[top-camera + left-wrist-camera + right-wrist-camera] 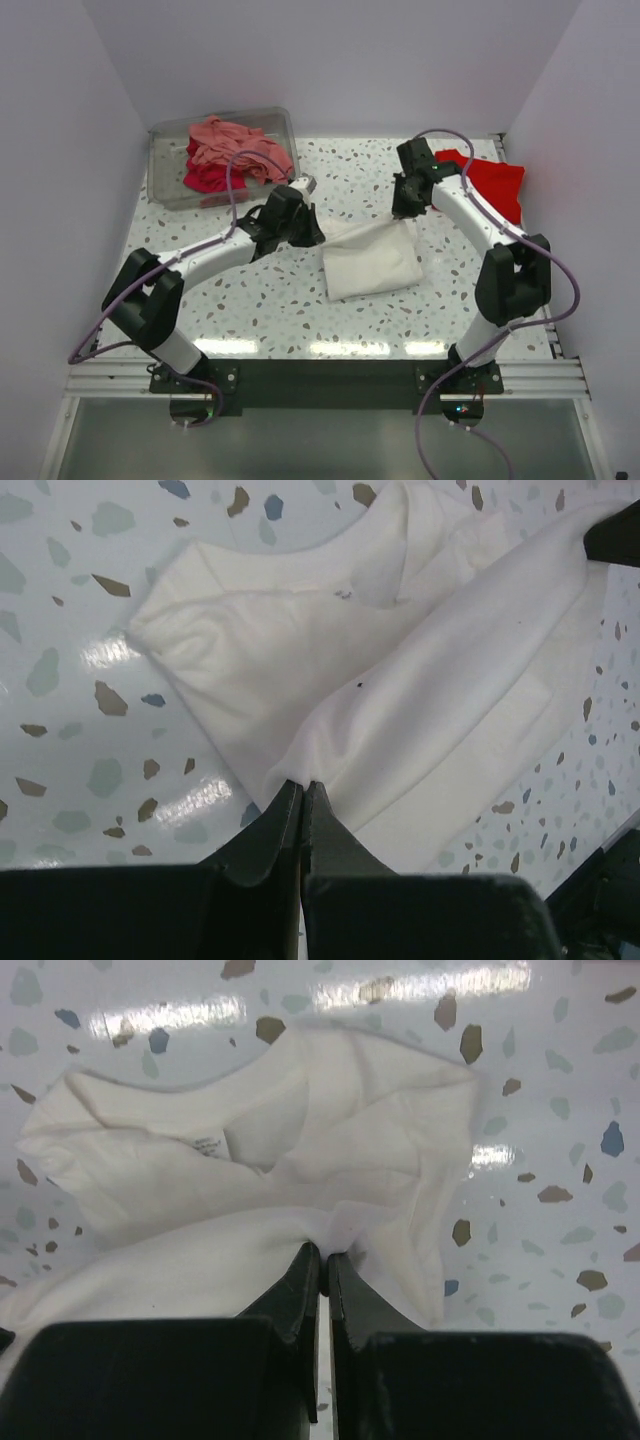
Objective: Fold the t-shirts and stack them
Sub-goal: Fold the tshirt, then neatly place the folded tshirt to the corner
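Black fingers (pixel 270 825) of the left gripper (pixel 301 785) are pressed together, a fold of the white shirt (pixel 430 680) pinched at their tips. Its neck label shows past the right gripper (pixel 324 1252), which is closed too, nipping a bunched bit of the same cloth. From above, the white shirt lies partly folded on the speckled table (pixel 260 300), the left gripper at its far left corner and the right gripper at its far right corner. A red shirt (pixel 495 185) lies flat beyond the white shirt's right side. Well to the white shirt's far left stands a clear bin (pixel 165 165) holding a crumpled pink shirt (pixel 225 140) over a crimson shirt (pixel 208 178).
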You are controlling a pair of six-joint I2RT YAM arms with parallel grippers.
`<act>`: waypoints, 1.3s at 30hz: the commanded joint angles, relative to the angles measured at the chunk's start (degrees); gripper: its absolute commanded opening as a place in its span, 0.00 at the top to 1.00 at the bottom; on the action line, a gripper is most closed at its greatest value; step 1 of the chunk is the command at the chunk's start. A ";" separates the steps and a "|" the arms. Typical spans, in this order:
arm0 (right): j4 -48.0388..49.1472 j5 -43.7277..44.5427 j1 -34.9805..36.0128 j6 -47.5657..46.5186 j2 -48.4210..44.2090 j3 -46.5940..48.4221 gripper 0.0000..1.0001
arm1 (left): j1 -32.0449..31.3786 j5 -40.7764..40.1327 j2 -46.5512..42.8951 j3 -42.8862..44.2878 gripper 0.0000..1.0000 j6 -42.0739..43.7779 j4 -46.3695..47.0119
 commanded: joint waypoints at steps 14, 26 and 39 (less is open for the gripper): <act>2.71 -5.26 -7.00 -5.77 1.34 10.82 0.01 | 4.49 -7.83 3.09 14.72 0.00 6.35 -2.66; 16.86 -25.28 -15.26 -6.74 -10.44 -18.39 0.01 | 4.49 -1.85 -2.19 -4.01 0.00 3.28 5.15; 26.90 -44.29 -24.15 -7.61 -2.19 -23.69 0.01 | 4.05 5.09 1.67 -9.91 0.00 -2.96 18.08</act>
